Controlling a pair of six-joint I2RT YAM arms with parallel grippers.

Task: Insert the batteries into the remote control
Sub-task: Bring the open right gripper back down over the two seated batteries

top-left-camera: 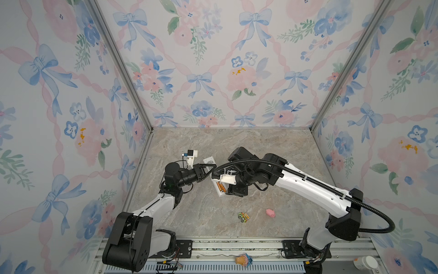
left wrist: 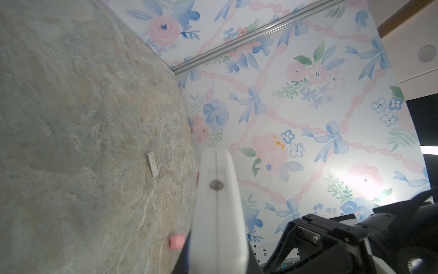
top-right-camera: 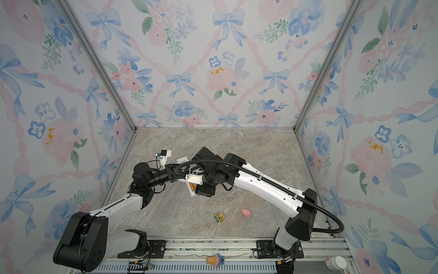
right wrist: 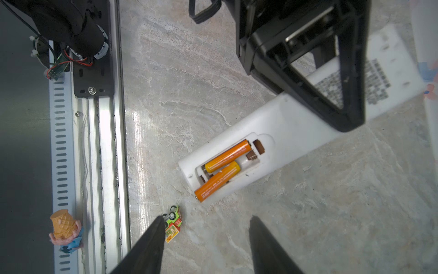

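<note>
Remote control (right wrist: 279, 118) is held back-up above the marble table (right wrist: 189, 71), near the middle of the cell, with its open battery bay at the end nearer the front rail. The left gripper (top-left-camera: 208, 168) is clamped on the printed-label end. That end is raised off the table. The right gripper (right wrist: 208, 220) hangs above the battery end, jaws apart and nothing between them.

The small white cover (left wrist: 152, 164) lies apart on the table. In the bay, the seated battery (right wrist: 227, 155) lies flat along its slot. The tilted battery (right wrist: 216, 181) has one end inside the bay, while the other end rides over the rim and pokes past the remote's end. The spring of its slot is uncovered.

The remote looks like light, stiff, smooth plastic, so it would likely skid if pressed without the clamp on it. The batteries are hard, slick and round, likely to roll or pop out of a pinch. The tilted one is best taken across its barrel near the overhanging end, or simply pushed down and inward.

Only the right wrist view shows the bay and how each battery sits. In both top views the right arm hides all but an orange sliver. Only the left wrist view shows the cover, and no battery appears in it.
</note>
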